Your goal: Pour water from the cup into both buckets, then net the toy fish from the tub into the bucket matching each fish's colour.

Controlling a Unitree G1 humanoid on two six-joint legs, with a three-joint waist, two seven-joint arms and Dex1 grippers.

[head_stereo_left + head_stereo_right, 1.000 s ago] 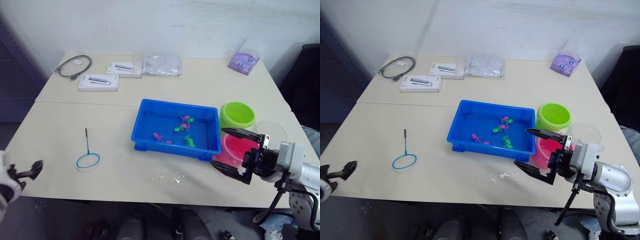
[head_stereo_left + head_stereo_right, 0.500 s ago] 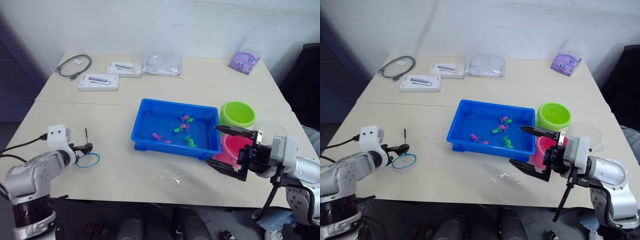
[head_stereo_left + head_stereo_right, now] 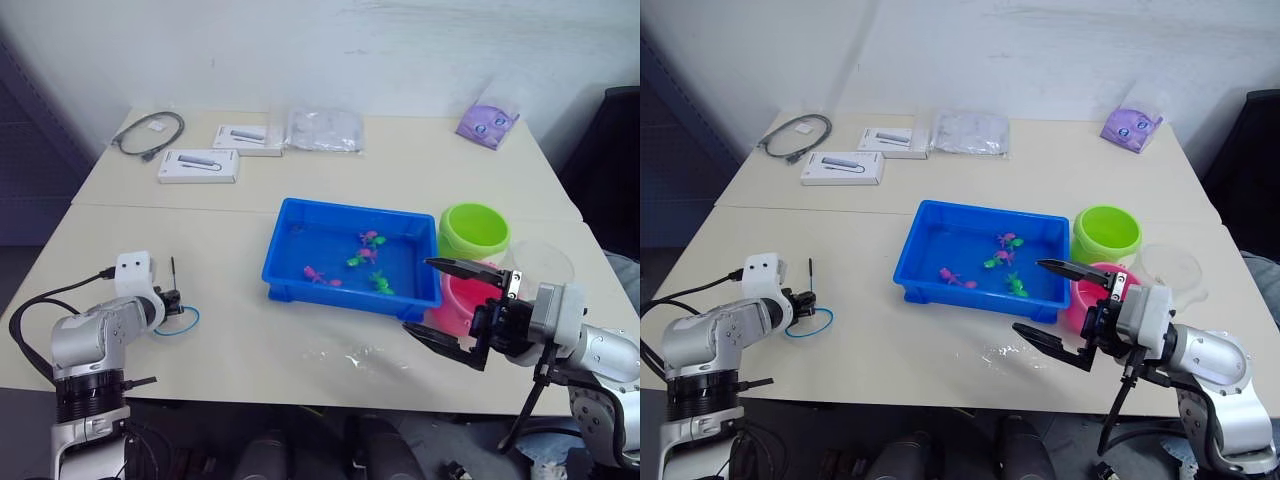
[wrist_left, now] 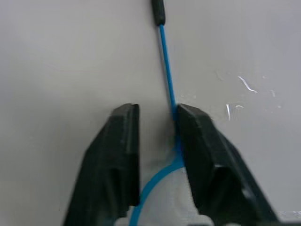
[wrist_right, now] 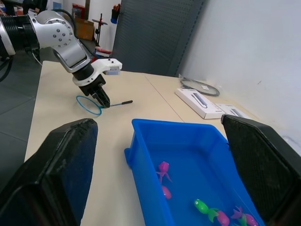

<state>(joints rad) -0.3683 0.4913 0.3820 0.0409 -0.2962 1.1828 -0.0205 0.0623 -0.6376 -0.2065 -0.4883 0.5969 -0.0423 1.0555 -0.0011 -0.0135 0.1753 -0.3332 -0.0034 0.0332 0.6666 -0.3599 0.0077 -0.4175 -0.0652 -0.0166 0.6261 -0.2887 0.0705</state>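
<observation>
Your left gripper sits low over the net, which lies flat on the pale table, well apart from the blue tub to its right. In the left wrist view the two black fingers stand a little apart, and the net's thin handle runs just along the inner edge of one finger, with the blue hoop curving beneath the gripper. So the jaws are partly open and the handle is in the gap.

The net looks very light and thin. Its handle is a narrow straight rod, likely stiff but prone to rolling or skidding on the smooth table. The hoop and mesh look flimsy, so take hold on the handle near where it meets the hoop, centred between the pads.

Your right gripper hangs with its fingers spread wide and empty, in front of the pink bucket. The green bucket stands just behind the pink one, and the clear cup is to their right. Pink and green toy fish lie in the tub's water.
</observation>
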